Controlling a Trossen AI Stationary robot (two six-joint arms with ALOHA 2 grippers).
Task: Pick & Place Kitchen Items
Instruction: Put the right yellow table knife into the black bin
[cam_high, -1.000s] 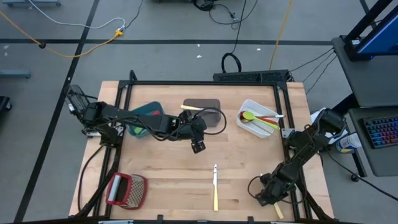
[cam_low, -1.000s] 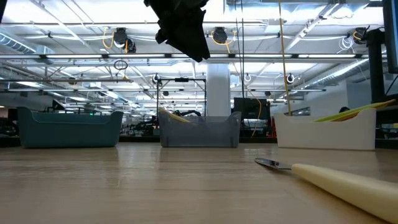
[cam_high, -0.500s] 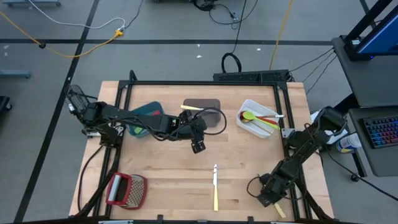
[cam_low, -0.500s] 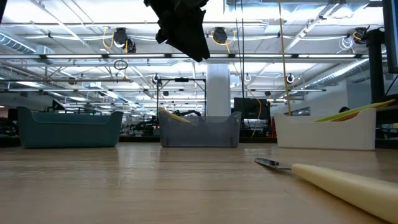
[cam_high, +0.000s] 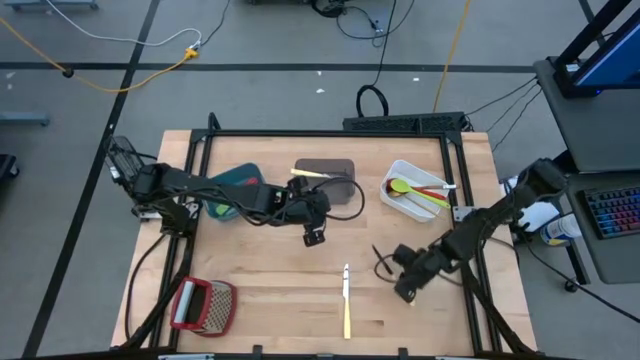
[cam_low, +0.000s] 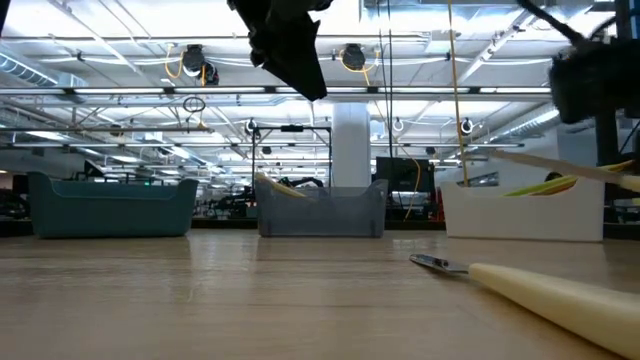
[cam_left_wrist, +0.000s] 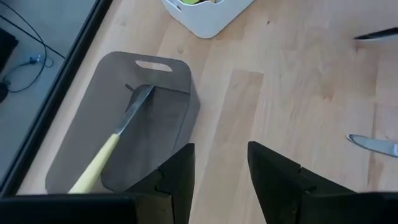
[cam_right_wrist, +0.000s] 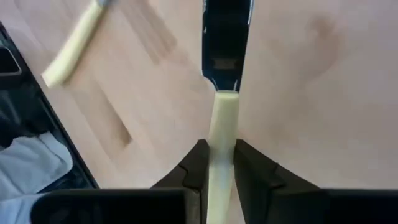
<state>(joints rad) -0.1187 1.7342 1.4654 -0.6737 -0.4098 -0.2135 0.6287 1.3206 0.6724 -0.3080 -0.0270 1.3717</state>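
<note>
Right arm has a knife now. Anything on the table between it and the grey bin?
Nothing visible. The right gripper holds a cream-handled knife above bare wood; toward the grey rectangular bin only the left gripper hovers near that line. The second cream-handled knife on the table lies off it.

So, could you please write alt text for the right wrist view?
The right gripper is shut on a cream-handled knife, its dark blade pointing away over the wooden table. Another cream-handled knife lies beyond.

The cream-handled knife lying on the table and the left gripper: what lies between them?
Nothing: in the high view only bare wooden table separates the knife from the left gripper, which hangs open near the grey bin.
</note>
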